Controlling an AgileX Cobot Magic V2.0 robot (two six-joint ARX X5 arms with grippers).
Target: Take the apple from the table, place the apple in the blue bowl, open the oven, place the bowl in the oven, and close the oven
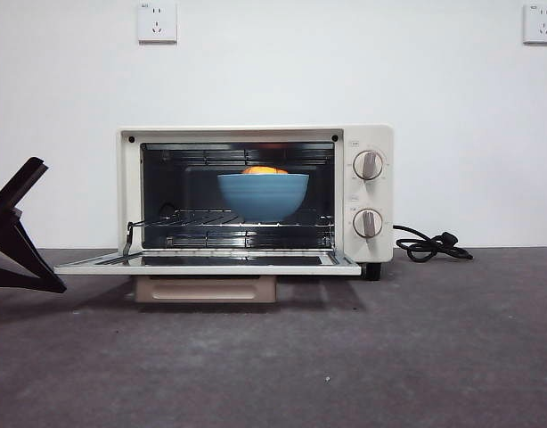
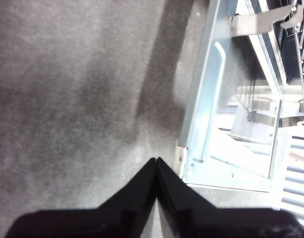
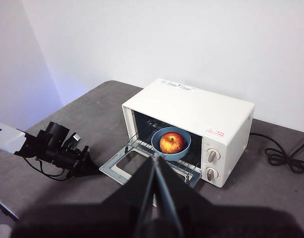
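Oven (image 1: 256, 192) sits on the table (image 1: 434, 357), door (image 1: 207, 261) fully down and lying flat out front. Bowl (image 1: 263, 196) is inside on the wire rack (image 1: 229, 218), roughly centred in the cavity. Apple (image 3: 172, 142) sits in the bowl; from the front only its top shows above the rim, the right wrist view shows it whole, red with yellow streaks.

Left gripper (image 2: 156, 161) is low over the table just off the door's left corner, jaws closed tip to tip, holding nothing. Not touching the door as far as the left wrist view shows, but close beside its edge. In the front view it is the black wedge at the left edge; in the right wrist view it sits left of the door with its arm trailing off to the side.

Right gripper (image 3: 155, 159) is high and well back from the oven, looking down on the whole scene, jaws together, empty.

Two knobs (image 1: 368, 165) on the oven's right panel. Power cord (image 1: 432, 245) lies coiled on the table to the oven's right. Two wall sockets (image 1: 158, 21) up on the white wall behind.
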